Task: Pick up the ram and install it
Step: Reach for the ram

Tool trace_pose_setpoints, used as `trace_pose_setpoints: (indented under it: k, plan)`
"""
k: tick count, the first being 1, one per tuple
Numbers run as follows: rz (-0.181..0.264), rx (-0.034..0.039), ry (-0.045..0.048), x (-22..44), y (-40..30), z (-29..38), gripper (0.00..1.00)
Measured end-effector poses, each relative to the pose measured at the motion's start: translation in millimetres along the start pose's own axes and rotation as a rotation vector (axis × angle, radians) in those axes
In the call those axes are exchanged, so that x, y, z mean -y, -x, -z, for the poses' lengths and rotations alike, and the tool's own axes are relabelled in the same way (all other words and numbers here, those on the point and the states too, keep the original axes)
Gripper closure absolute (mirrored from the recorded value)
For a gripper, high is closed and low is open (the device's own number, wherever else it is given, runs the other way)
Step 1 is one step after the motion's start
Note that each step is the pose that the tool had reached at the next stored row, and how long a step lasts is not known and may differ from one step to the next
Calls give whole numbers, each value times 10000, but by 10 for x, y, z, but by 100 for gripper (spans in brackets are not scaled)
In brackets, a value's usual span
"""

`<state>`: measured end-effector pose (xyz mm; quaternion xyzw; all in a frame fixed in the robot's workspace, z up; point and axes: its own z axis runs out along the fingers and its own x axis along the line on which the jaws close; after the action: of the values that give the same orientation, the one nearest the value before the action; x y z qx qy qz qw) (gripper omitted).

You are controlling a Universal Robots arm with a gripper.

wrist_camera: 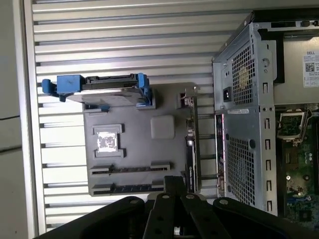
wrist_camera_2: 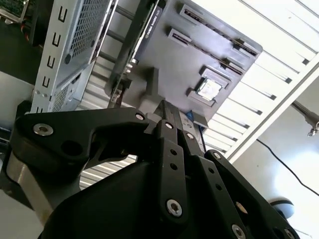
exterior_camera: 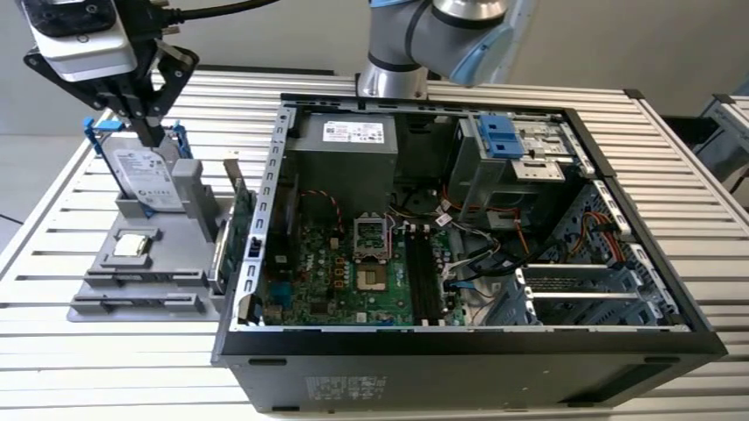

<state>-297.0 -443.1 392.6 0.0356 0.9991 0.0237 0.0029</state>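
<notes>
**Ram waits in the tray, fingers clenched above it**

The slatted counter carries an open case and, on the exterior view's left of it, a grey tray. A green card stands on edge between tray and case. A drive in a blue frame leans at the tray's far end.

At the tray's near end are two long slots. I take the dark strip lying edge-on in the slot closest to the tray's edge to be the ram. I cannot say for sure which of the two slots is filled.

The fingers hang over the tray's far end, in line with the drive in the exterior view. They are drawn together to a point with nothing between them that I can see, and they are well apart from the ram. The black sockets on the board inside the case look unfilled.

By my reckoning the ram is very light, stiff and thin, and more brittle than it looks. Its flat faces carry chips and are likely slick. The lower edge with its contacts sits in the slot and should go untouched. The best hold looks to be across the thin way, near the middle of the exposed upper edge, so it comes up level and does not twist. A hold near one end would likely tip it and bind it in the slot. A hard squeeze risks the chips.
</notes>
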Motion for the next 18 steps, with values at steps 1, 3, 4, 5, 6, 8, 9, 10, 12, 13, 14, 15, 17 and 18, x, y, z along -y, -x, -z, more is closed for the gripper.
trace_pose_setpoints:
  k: [1,3,4,5,6,8,9,10,12,13,14,15,17,18]
  plan:
    - [0,-7,0,1,-15,0,100]
    - [0,-18,-1,4,-53,0,100]
    - [0,-22,-1,5,-74,0,100]
    - [0,-25,-1,7,-99,0,100]
    - [0,-27,-1,9,-124,0,100]
    - [-2,-34,-2,12,-173,1,100]
    - [-1,-37,-2,14,-194,1,100]
    - [1,-41,-3,15,-213,1,100]
    - [7,-50,-3,18,-254,2,100]
    - [15,-55,-3,20,-278,2,100]
    - [30,-59,-4,21,-298,1,100]
    - [59,-63,-4,23,-315,2,100]
    - [151,-68,-3,25,-344,1,100]
    - [207,-71,-4,26,-358,2,100]
